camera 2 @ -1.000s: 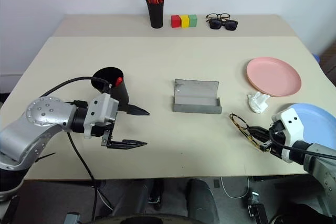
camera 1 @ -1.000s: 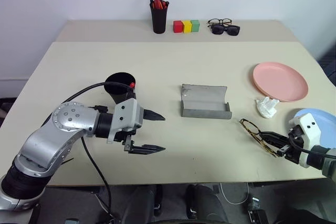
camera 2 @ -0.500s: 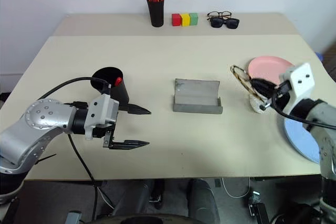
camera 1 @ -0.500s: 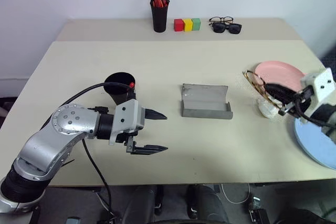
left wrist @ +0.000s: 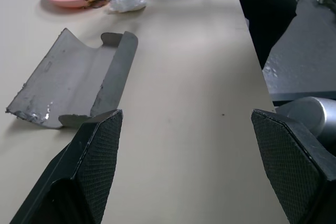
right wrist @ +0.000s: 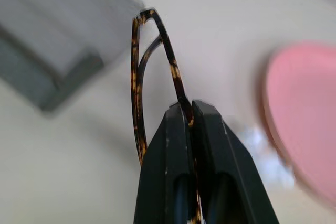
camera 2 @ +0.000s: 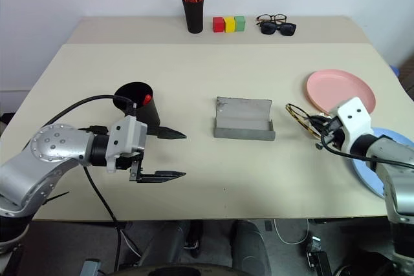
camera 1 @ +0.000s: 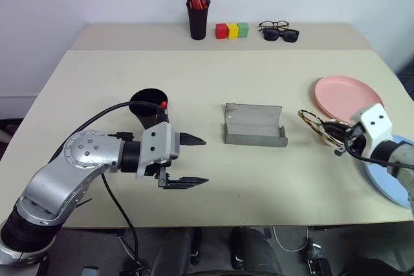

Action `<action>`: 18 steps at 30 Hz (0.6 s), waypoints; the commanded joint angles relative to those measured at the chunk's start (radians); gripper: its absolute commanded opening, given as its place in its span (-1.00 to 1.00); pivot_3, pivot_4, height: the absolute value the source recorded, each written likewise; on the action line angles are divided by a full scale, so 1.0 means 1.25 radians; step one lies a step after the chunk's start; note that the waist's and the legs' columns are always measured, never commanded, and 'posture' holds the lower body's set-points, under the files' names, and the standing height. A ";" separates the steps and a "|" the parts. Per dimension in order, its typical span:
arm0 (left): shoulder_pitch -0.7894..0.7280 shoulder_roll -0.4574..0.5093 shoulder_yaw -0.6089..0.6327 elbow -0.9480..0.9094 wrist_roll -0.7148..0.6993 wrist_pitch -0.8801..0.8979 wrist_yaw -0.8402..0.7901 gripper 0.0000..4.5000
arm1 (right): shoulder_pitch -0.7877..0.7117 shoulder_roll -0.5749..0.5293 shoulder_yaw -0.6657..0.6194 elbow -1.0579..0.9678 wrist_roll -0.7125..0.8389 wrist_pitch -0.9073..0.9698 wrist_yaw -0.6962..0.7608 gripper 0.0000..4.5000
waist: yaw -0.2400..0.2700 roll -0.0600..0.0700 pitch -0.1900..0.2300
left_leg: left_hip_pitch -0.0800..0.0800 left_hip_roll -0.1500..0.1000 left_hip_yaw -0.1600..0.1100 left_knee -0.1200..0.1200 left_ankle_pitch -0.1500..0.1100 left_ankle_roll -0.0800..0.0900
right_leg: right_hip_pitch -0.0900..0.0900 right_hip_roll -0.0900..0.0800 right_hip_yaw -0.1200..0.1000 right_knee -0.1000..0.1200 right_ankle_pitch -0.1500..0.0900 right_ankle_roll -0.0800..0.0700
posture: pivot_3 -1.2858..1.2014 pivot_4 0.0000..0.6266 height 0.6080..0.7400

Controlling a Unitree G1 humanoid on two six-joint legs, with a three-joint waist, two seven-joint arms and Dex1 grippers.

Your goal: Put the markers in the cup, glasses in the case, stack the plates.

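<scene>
We had the glasses (camera 1: 318, 125) pinched in our right gripper (right wrist: 190, 115), its two black fingers pressed together on the thin frame, and they hung above the table (camera 1: 259, 88) between the open grey case (camera 1: 253, 125) and the salmon pink plate (camera 1: 347, 98), nearer the plate. In the right wrist view the frame looked mottled brown and dark, a slim wire-like rim that rose from between the fingertips and curved away; we judged it light, springy and easily bent, with lenses that would scratch or pop if squeezed. Our hold sat on the rim or an arm rather than on a lens, which we thought the right place, though so narrow a pinch could let the glasses pivot or slip, so a slow, level carry seemed wise. The case lay open in the middle of the table, its lid standing toward the far side and its shallow trough facing up; it looked stiff and light enough to slide if nudged, so lowering the glasses lengthwise into the trough looked safer than pushing them in. Our left gripper (camera 1: 186, 162) hovered just in front of the black cup (camera 1: 147, 109), fingers spread wide and holding nothing, with a red-capped marker (camera 1: 163, 103) standing in the cup at its rim. The light blue plate (camera 1: 392, 177) lay beside the pink one, not yet stacked.
</scene>
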 commanded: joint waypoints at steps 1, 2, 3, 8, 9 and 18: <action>0.001 0.004 0.014 -0.025 -0.008 -0.004 0.005 0.78 | 0.045 -0.006 -0.025 -0.068 -0.002 0.022 -0.004 -0.98 | 0.000 0.000 0.000 | 0.000 0.000 0.000 0.000 0.000 0.000 | 0.000 0.000 0.000 0.000 0.000 0.000 | 0.03 -0.52 1.00; 0.000 0.004 0.014 -0.024 -0.008 -0.005 0.005 0.78 | 0.062 -0.005 -0.022 -0.079 -0.006 0.023 -0.004 -0.98 | 0.000 0.000 0.000 | 0.000 0.000 0.000 0.000 0.000 0.000 | 0.000 0.000 0.000 0.000 0.000 0.000 | 0.03 -0.52 1.00; 0.000 0.004 0.014 -0.023 -0.007 -0.006 0.004 0.78 | 0.080 -0.001 -0.020 -0.093 -0.004 0.031 -0.005 -0.98 | 0.000 0.000 0.000 | 0.000 0.000 0.000 0.000 0.000 0.000 | 0.000 0.000 0.000 0.000 0.000 0.000 | 0.03 -0.52 1.00; 0.003 0.006 0.016 -0.027 -0.009 -0.006 0.002 0.78 | 0.129 0.016 -0.015 -0.153 0.021 0.077 -0.005 -0.85 | 0.000 0.000 0.000 | 0.001 0.000 0.000 0.000 0.000 0.000 | 0.001 0.000 0.000 0.000 0.000 0.000 | 0.03 -0.52 1.00; 0.006 0.008 0.018 -0.031 -0.011 -0.005 0.003 0.78 | 0.132 0.016 -0.015 -0.161 0.029 0.089 -0.002 -0.71 | 0.000 0.000 0.000 | 0.001 0.000 0.000 0.000 0.000 0.000 | 0.001 0.000 0.000 0.000 0.000 0.000 | 0.03 -0.52 1.00; 0.034 0.018 0.037 -0.090 -0.044 0.022 0.031 0.78 | 0.114 0.030 -0.100 -0.196 0.103 0.162 -0.024 0.51 | 0.001 0.000 0.000 | 0.000 0.000 0.000 0.000 0.000 0.000 | 0.001 0.000 0.000 0.000 0.000 0.000 | 0.03 -0.52 1.00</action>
